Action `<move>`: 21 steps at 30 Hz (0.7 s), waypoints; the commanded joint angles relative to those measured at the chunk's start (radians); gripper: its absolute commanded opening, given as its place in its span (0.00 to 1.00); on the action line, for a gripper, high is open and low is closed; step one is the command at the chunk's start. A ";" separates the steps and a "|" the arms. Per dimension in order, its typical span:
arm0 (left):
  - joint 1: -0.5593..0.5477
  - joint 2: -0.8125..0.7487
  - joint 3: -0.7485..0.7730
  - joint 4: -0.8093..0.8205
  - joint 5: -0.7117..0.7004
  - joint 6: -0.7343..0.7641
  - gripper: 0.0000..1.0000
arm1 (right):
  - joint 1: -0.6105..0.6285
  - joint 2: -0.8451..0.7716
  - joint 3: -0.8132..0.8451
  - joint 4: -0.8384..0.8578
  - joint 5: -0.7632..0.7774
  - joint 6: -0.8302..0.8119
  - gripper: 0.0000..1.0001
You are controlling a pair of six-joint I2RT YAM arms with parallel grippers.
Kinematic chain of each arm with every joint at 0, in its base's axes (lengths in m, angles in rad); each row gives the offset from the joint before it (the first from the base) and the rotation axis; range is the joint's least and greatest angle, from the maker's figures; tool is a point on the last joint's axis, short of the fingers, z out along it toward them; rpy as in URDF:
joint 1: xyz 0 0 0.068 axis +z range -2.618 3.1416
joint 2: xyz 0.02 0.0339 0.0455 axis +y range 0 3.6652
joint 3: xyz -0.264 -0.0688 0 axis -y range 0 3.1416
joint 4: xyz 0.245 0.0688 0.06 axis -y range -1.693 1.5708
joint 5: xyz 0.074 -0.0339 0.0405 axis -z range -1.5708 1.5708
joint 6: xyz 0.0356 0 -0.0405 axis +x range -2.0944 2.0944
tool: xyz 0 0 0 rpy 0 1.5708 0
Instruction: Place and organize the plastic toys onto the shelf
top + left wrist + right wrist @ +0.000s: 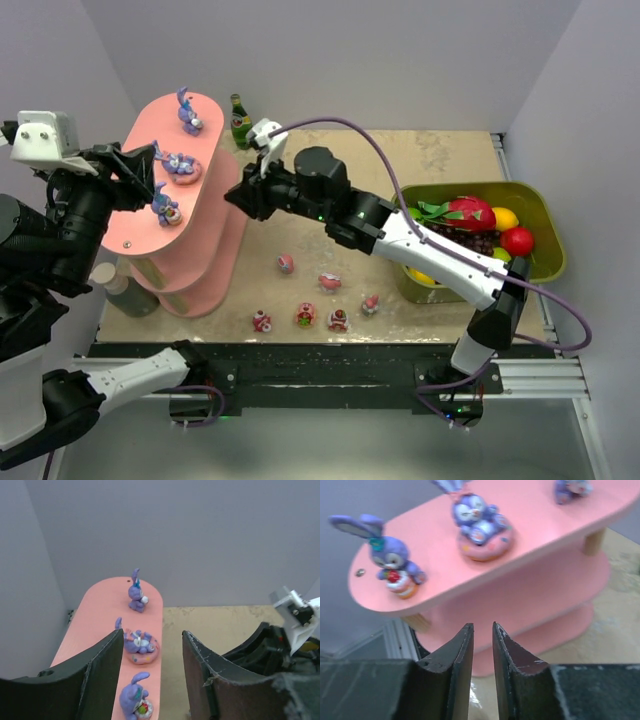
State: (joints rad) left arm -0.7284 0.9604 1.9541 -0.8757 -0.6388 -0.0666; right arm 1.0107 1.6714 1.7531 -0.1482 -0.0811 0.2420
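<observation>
From above, the shelf (pixel 210 150) stands at the left edge of the beige desk (pixel 440 160) with three purple bunny toys (pixel 181 166) on its top tier. Six pink-red toys (pixel 305 315) lie loose by the near edge, and one fruit tub (pixel 548 225) sits at the right edge; grey walls surround. In the left wrist view, the left arm (pixel 85 205) has its jaws apart and empty over that tier. The right wrist and top views show the lower tiers and a wooden post (pixel 594 542); the right arm (pixel 400 225) has its jaws almost together, gripping nothing.
</observation>
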 commanded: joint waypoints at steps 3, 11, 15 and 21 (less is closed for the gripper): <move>0.004 0.012 -0.030 0.182 0.116 0.037 0.56 | 0.077 0.054 0.121 0.071 -0.072 -0.020 0.10; 0.003 0.012 -0.072 0.210 0.156 0.031 0.58 | 0.098 0.177 0.252 0.073 -0.082 -0.007 0.06; 0.004 0.006 -0.081 0.207 0.154 0.033 0.59 | 0.104 0.211 0.295 0.076 -0.088 -0.001 0.05; 0.004 -0.009 -0.086 0.207 0.140 0.034 0.59 | 0.120 0.248 0.325 0.078 -0.098 0.008 0.05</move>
State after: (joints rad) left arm -0.7284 0.9646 1.8698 -0.7105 -0.5011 -0.0555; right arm 1.1152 1.9224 2.0144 -0.1112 -0.1539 0.2420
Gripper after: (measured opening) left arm 0.590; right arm 0.054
